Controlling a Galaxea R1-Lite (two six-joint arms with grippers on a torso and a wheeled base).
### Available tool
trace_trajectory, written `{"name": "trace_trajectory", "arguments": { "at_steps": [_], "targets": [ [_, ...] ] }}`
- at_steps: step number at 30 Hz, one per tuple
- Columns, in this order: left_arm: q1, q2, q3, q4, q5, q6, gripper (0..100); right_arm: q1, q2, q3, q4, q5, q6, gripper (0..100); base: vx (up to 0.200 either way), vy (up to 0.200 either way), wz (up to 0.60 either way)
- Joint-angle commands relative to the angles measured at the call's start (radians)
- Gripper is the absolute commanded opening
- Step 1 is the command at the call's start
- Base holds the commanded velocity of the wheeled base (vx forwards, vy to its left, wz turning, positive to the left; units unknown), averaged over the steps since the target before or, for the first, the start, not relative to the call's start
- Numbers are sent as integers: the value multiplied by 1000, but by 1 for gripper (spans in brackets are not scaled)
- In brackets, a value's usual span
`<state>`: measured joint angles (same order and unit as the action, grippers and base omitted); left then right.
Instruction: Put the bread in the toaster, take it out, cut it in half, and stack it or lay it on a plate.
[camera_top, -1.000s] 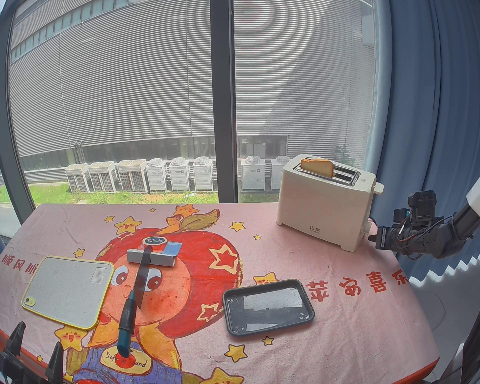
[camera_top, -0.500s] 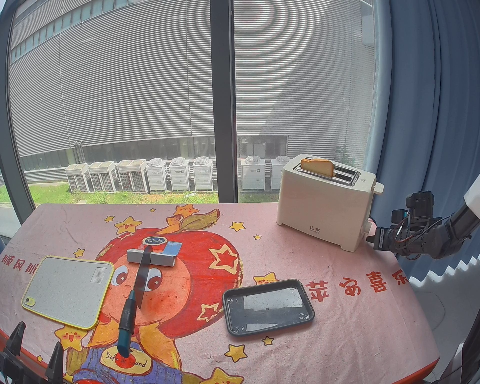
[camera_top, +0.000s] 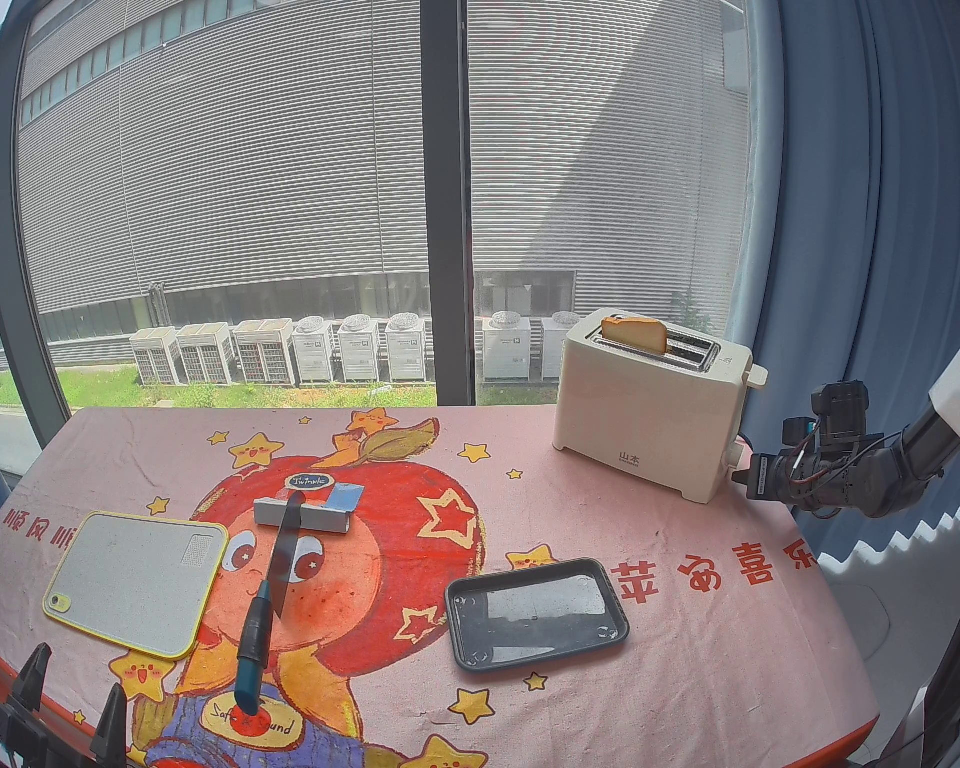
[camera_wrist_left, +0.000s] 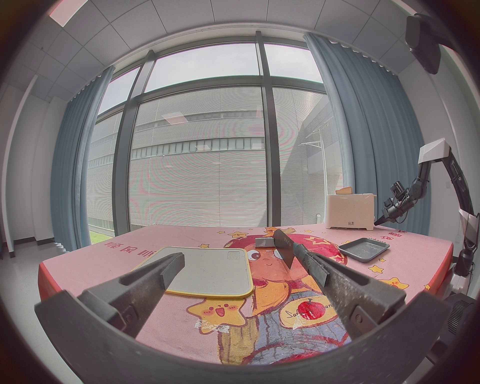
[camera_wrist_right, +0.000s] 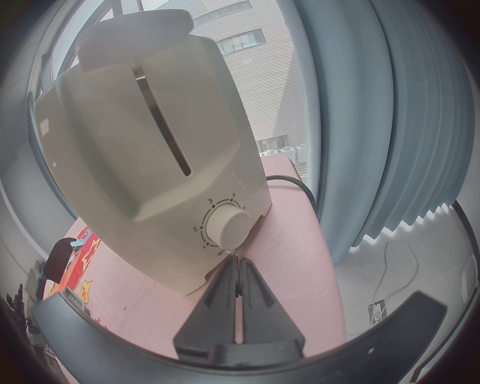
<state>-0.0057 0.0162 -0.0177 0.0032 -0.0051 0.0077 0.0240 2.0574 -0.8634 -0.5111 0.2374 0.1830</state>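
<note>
Bread (camera_top: 634, 333) half inside toaster (camera_top: 645, 425)

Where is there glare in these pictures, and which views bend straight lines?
Head view: the dark tray mirrors the bright window as a pale patch. Left wrist view: the window bars and curtains bow strongly, and the corners go dark. Right wrist view: the toaster bulges and the curtains curve.
</note>
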Motion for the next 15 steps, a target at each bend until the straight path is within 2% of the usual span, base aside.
{"name": "trace_trajectory", "arguments": {
  "at_steps": [1, 10, 15],
  "targets": [
    [1, -16, 18, 0, 1, 0, 100, 2, -7, 7, -14, -1, -2, 0, 0, 0, 0],
    [0, -16, 18, 0, 1, 2, 100, 13, -7, 41, -113, -24, -2, 0, 0, 0, 0],
    [1, -16, 18, 0, 1, 0, 100, 17, -13, 52, -116, -24, -4, 0, 0, 0, 0]
  ]
}}
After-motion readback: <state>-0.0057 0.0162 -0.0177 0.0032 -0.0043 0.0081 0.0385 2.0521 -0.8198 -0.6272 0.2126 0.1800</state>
